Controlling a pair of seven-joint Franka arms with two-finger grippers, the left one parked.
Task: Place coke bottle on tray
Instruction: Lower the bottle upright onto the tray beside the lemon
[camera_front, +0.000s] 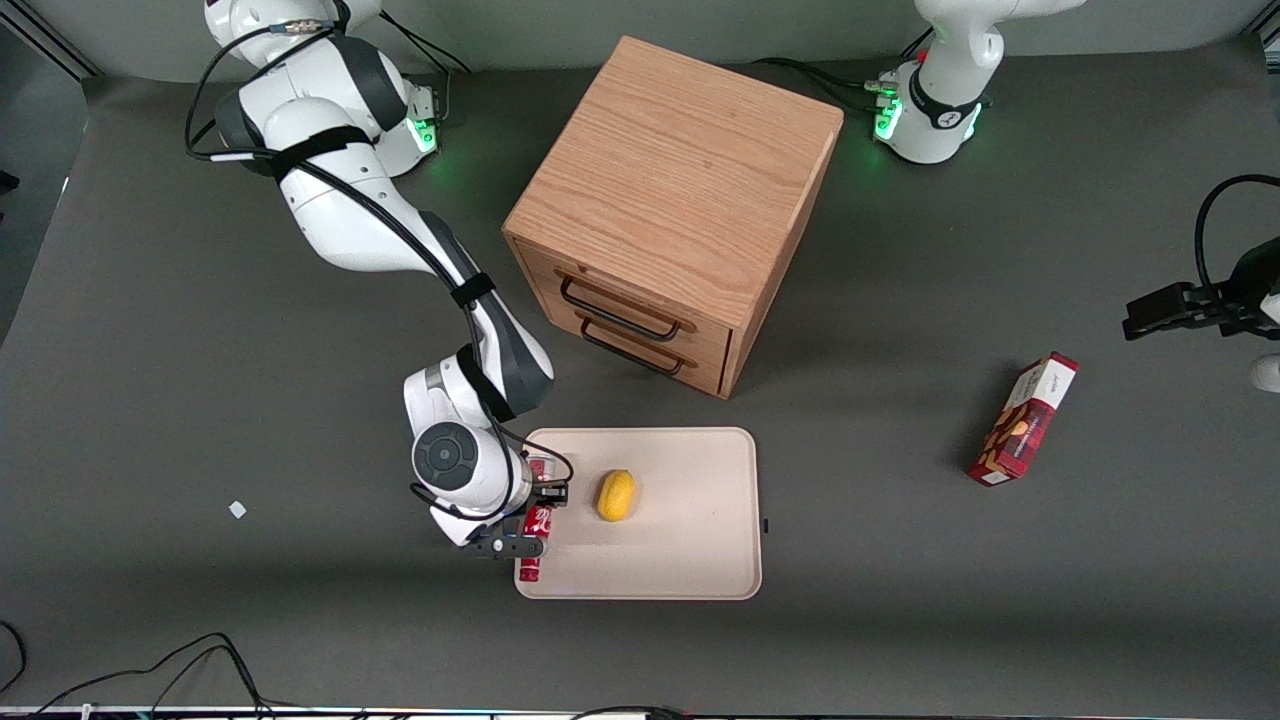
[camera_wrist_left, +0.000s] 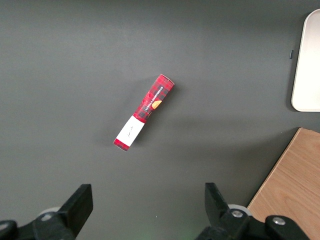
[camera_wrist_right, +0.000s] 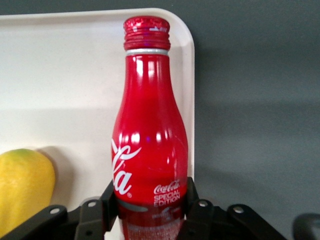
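The coke bottle (camera_front: 535, 540) is slim and red with white script. It lies lengthwise just inside the rim of the cream tray (camera_front: 680, 560) at the tray's edge toward the working arm's end. Its neck points toward the front camera. My right gripper (camera_front: 530, 522) is shut on the bottle's lower body. In the right wrist view the black fingers (camera_wrist_right: 107, 200) press both sides of the bottle (camera_wrist_right: 150, 140), with the gripper (camera_wrist_right: 150, 210) around it above the tray (camera_wrist_right: 60, 75). Whether the bottle rests on the tray or hangs just above it does not show.
A yellow lemon (camera_front: 616, 495) lies on the tray beside the bottle, and is also seen as the lemon (camera_wrist_right: 22, 190) in the wrist view. A wooden drawer cabinet (camera_front: 670, 210) stands farther from the front camera. A red snack box (camera_front: 1025, 418) lies toward the parked arm's end. A white scrap (camera_front: 237, 509) lies on the table.
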